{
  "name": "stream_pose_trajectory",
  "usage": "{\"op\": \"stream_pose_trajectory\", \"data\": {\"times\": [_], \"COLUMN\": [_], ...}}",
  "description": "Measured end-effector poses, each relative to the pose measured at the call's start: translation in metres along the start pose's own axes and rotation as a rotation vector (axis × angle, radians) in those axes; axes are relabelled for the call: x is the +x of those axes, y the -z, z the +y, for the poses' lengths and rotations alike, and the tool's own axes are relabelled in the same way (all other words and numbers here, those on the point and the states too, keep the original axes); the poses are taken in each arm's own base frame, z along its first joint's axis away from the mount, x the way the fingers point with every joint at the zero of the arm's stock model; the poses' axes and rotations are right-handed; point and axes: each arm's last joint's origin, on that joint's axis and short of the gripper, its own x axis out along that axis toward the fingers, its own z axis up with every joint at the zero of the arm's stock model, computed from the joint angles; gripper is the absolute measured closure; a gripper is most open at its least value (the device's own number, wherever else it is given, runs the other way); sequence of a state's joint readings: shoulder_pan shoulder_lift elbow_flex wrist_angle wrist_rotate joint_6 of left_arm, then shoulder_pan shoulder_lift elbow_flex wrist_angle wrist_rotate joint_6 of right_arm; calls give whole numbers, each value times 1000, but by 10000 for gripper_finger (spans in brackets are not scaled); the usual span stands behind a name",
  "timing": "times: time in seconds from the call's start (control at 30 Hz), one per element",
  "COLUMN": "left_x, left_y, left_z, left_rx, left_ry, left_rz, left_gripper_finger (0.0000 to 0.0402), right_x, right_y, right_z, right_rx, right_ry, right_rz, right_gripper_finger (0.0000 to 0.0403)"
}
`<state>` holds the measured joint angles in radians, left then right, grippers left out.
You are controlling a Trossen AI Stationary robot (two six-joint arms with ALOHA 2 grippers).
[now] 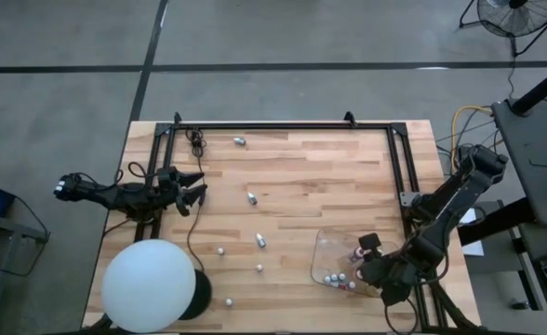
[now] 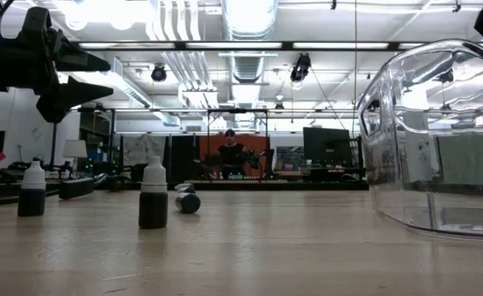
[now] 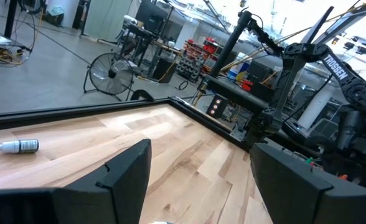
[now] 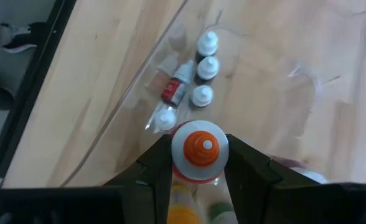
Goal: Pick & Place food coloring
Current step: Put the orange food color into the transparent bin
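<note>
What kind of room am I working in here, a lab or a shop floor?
Most likely a robotics lab or workshop. The low view shows exposed ceiling ducts and monitors behind the wooden table; the left wrist view shows a floor fan and equipment racks.

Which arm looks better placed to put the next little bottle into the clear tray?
The right. Its hand is shut on an orange-capped bottle directly above the clear tray, where other bottles already lie. The left hand hangs open and empty at the table's far left.
</note>
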<state>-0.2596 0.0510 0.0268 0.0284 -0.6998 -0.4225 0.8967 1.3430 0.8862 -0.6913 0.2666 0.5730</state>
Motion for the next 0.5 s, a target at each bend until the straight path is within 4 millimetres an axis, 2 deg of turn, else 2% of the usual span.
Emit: {"op": "stream_pose_trajectory", "data": {"times": [0.33,0.5], "left_x": [0,0], "left_y": [0,0], "left_z": [0,0], "left_rx": [0,0], "left_ry": [0,0], "left_rz": [0,0], "left_gripper_finger": [157,157], "right_x": [5,6], "right_y": [4,7], "right_z": [-1,-1], "right_rx": [25,36], "right_ry": [-12,-27], "right_rz": [7,32], "right_gripper_finger": [290,270]}}
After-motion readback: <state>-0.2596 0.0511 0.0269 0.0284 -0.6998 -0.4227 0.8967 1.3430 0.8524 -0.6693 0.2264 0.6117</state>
